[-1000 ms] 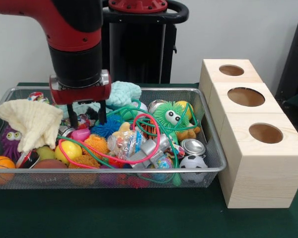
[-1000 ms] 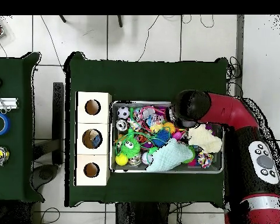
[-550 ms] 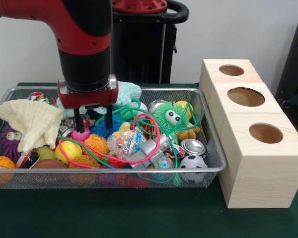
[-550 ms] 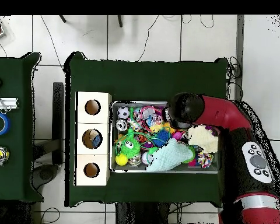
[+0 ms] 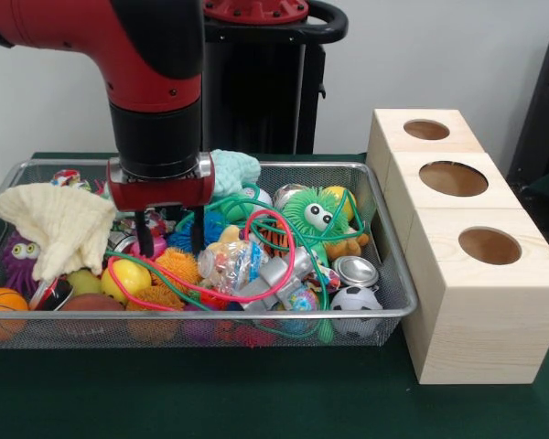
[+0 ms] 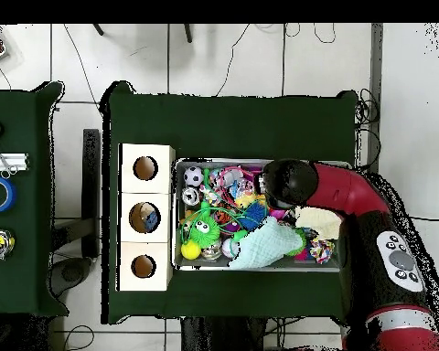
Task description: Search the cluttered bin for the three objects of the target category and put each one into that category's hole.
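Note:
My gripper [image 5: 171, 243] hangs from the red and black arm over the left middle of the wire mesh bin [image 5: 389, 274]. It is open, and its two fingers dip into the clutter just behind an orange spiky ball [image 5: 177, 265] and beside a yellow ball [image 5: 128, 277]. A blue spiky ball [image 5: 201, 230] lies right behind them. Nothing shows clamped between the fingers. The wooden box [image 5: 467, 302] with three round holes [image 5: 453, 178] stands to the right of the bin. In the overhead view the arm [image 6: 287, 183] hides the gripper.
The bin also holds a cream cloth [image 5: 59, 219], teal cloth [image 5: 231, 172], green furry ball with eyes [image 5: 311, 215], soccer ball [image 5: 355, 300], basketball [image 5: 2, 306], metal can [image 5: 355, 271], and looping pink and green cords [image 5: 279, 247]. Something blue sits in the middle hole [image 6: 144, 218].
The gripper has dropped lower, so its fingers sit deeper among the toys. The pink toy by one finger is mostly hidden.

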